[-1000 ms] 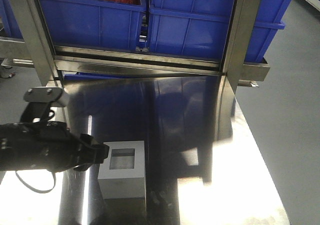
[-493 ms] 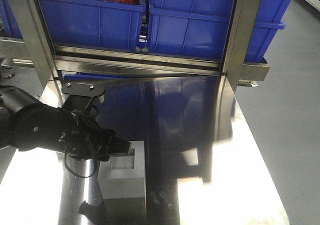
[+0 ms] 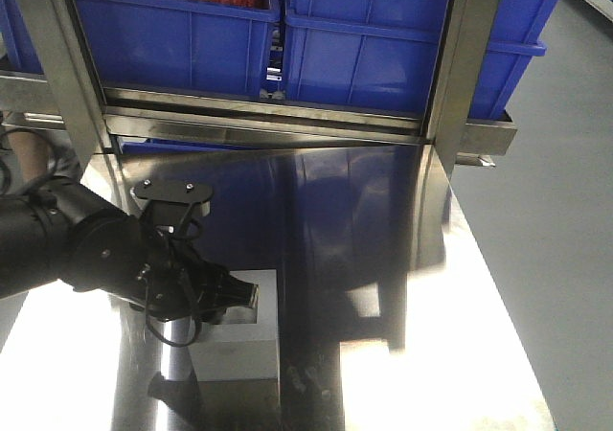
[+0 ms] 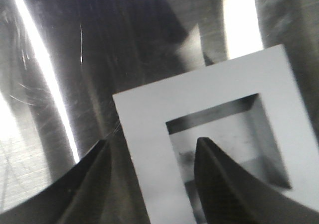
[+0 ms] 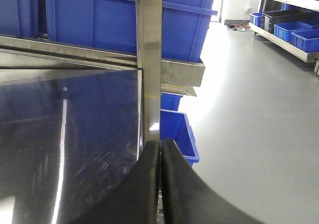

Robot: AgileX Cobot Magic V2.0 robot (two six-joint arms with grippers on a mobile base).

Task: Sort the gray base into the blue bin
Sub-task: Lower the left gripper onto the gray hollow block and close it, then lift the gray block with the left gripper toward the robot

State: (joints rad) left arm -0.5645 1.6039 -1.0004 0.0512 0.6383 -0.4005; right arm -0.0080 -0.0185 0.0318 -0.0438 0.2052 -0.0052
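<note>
The left fingers point(image 4: 84, 184) stand apart and straddle one wall of the gray base point(image 4: 144, 134). In the wrist view one finger hangs just outside the block, over the bare steel tabletop point(image 4: 60, 59). The other is over the square recess, though how deep it reaches cannot be told, so the pale wall lies between them. Nothing is clamped, and no firm contact shows on either side of that wall. I judge the placing sensible: the whole block looks too wide for the fingers to span, while the recess wall offers a thin lip to pinch. The gray base sits flat on the tabletop, recess up, directly under the fingertips, which leaves that lip reachable from above. Well beyond the fingertips, on the rack shelf point(image 3: 268, 124), stand blue tubs. The blue bin point(image 3: 383, 48) on the right looks the likelier target, since its neighbour point(image 3: 172, 38) holds red material, but its inside is hidden. The right fingers point(image 5: 149, 184) are pressed together on nothing, beside a steel post point(image 5: 149, 59) at the tabletop's edge, clear of the work.
</note>
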